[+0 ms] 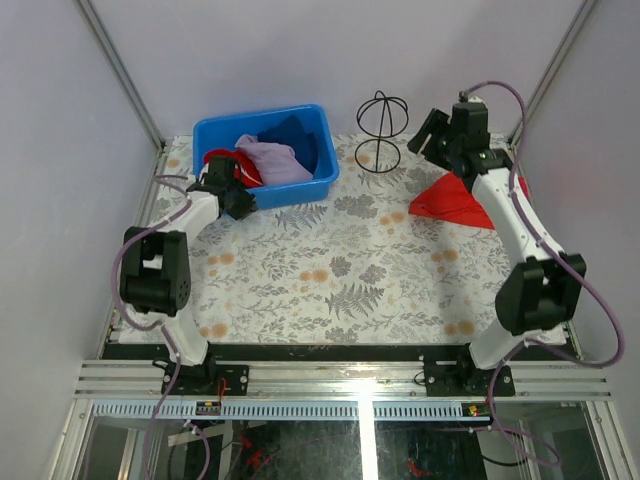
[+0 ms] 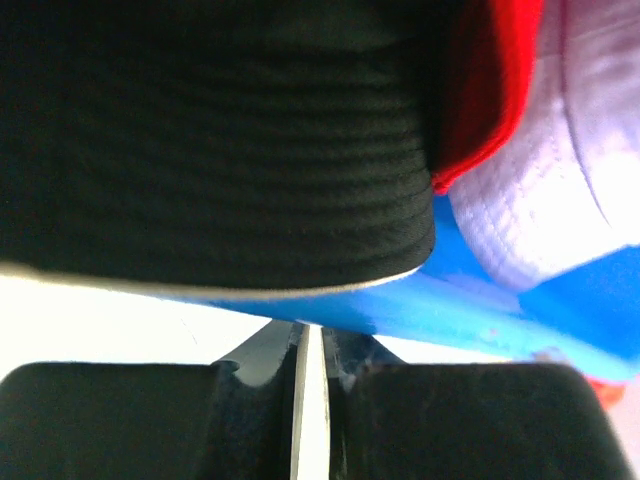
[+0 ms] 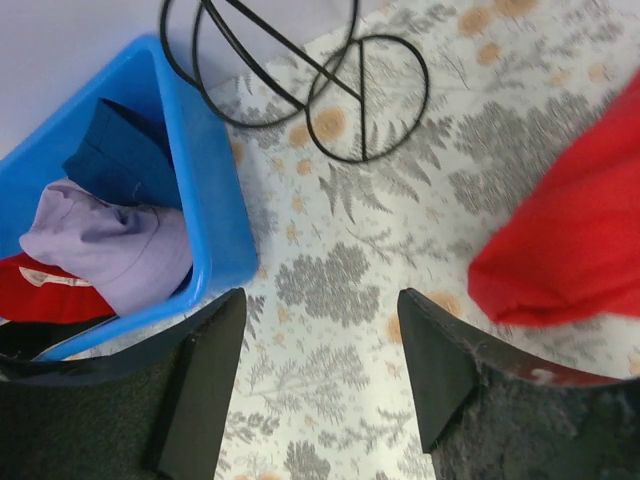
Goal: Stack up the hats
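Note:
A blue bin at the back left holds a lavender hat, a navy hat and a red hat. My left gripper is at the bin's front left corner. In the left wrist view its jaws are almost closed on a thin pale strip. Just above them hangs a black cloth with a beige edge. The red hat and the lavender hat lie beside it over the bin rim. My right gripper is open and empty above the table.
A black wire stand stands at the back, right of the bin. A flat red cloth lies at the back right under my right arm. The floral tablecloth covers the table.

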`<state>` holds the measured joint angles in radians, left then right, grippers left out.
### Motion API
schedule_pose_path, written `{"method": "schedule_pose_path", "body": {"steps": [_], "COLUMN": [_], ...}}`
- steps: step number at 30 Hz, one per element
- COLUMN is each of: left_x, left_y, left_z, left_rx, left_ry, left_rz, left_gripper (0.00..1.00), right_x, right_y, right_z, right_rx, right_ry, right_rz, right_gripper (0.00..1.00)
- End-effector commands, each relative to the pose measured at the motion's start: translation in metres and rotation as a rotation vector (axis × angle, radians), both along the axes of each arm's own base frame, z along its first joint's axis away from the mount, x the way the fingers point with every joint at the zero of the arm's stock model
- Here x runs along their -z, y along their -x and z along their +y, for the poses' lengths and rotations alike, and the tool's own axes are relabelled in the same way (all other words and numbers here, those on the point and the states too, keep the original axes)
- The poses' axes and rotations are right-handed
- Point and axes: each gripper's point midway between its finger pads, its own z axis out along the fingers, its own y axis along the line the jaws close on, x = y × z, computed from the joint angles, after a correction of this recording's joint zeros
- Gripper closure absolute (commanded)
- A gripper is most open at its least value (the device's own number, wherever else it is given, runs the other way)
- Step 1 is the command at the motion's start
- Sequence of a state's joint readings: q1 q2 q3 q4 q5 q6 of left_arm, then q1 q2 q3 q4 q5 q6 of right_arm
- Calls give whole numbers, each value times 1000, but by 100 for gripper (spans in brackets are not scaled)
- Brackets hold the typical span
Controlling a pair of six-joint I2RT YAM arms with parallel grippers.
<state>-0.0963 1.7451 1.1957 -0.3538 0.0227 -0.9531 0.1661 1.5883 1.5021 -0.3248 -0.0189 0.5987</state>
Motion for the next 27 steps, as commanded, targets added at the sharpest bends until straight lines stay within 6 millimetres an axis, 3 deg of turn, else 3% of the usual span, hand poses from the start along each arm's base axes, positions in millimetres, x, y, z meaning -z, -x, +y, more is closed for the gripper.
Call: {"method": "schedule_pose_path", "body": {"steps": [1,2,5,6,8,11,17,21,27], "left_x": [-5,-4,-12,-20,-46,-88,-147,-166,-164], "left_y": [-46,-52,-68,-73,-79,-77,-56,-38,-26], "left_z": [39,45,57,56,50,46,30,23,36], "left_rx": [-12,-13,0,17,56,62,101,120,110], "left_ry": [-83,-83,-84,-85,-82,-61,24,57,30], "left_rz": [-71,-69,-93,-115,-179,-280,-395,-444,-430], "left_gripper": [94,94,92,88,71,56,51,49,46], "right_x": [-26,-36,-30,-23,-14,1,15,13,11], "right_y": [-42,-54,-83,-92,-109,-129,-148,-158,-168], "right_z": [21,28,39,39,37,41,58,72,86], "right_rx": [-125,-152,-195,-197,-183,-185,-185,-183,-169], "right_ry": [47,39,44,71,107,114,123,149,257], "right_rz": [-71,-96,-90,-85,-85,-89,-120,-179,-229], "right_gripper": [33,34,34,33,32,32,32,32,33]}}
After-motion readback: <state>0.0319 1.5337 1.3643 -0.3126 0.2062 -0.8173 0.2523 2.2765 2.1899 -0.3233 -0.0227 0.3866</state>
